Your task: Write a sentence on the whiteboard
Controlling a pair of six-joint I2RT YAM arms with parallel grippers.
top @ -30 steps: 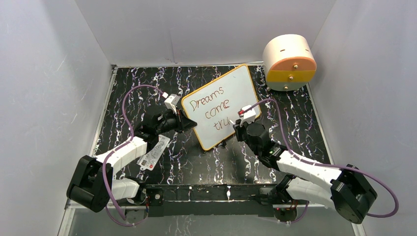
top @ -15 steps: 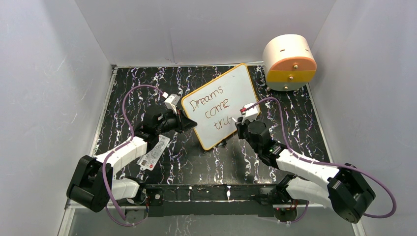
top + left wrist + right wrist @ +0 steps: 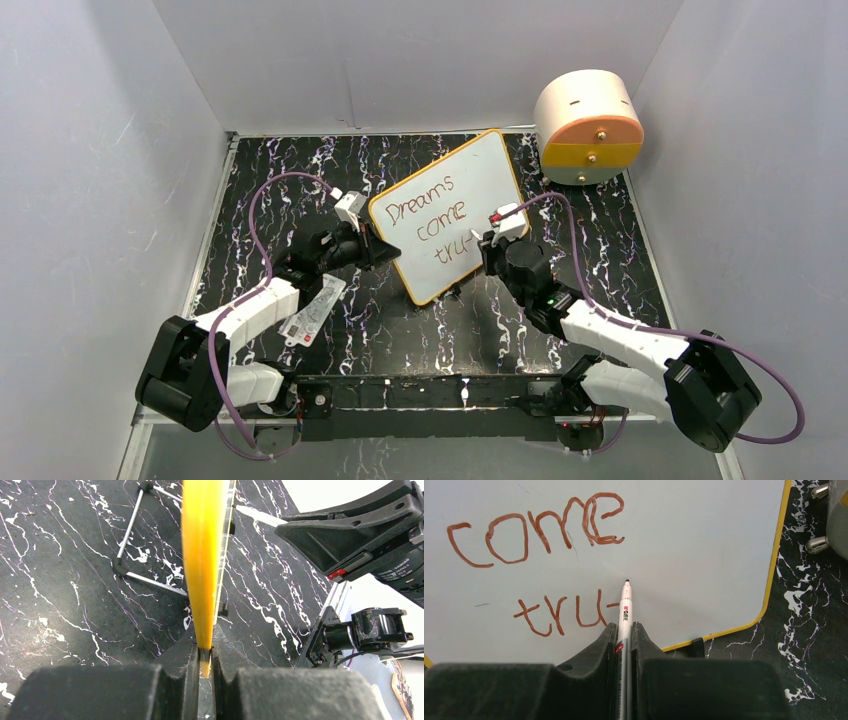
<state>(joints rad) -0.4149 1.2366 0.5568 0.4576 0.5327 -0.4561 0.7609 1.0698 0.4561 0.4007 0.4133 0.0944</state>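
- left gripper (image 3: 205,650) clenched on the whiteboard (image 3: 200,555) edge
- right gripper (image 3: 624,635) pinching a marker (image 3: 625,605), tip just past "tru"
- sentence (image 3: 432,222) reads "Dreams come tru", not finished

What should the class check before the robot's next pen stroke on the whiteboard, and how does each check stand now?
1. Left gripper shut on whiteboard frame: ok.
2. Right gripper shut on marker: ok.
3. Marker tip over blank board beyond "tru": ok.
4. Tip touching the board: cannot tell.
5. Sentence finished: not ok, last letter is only a dash.
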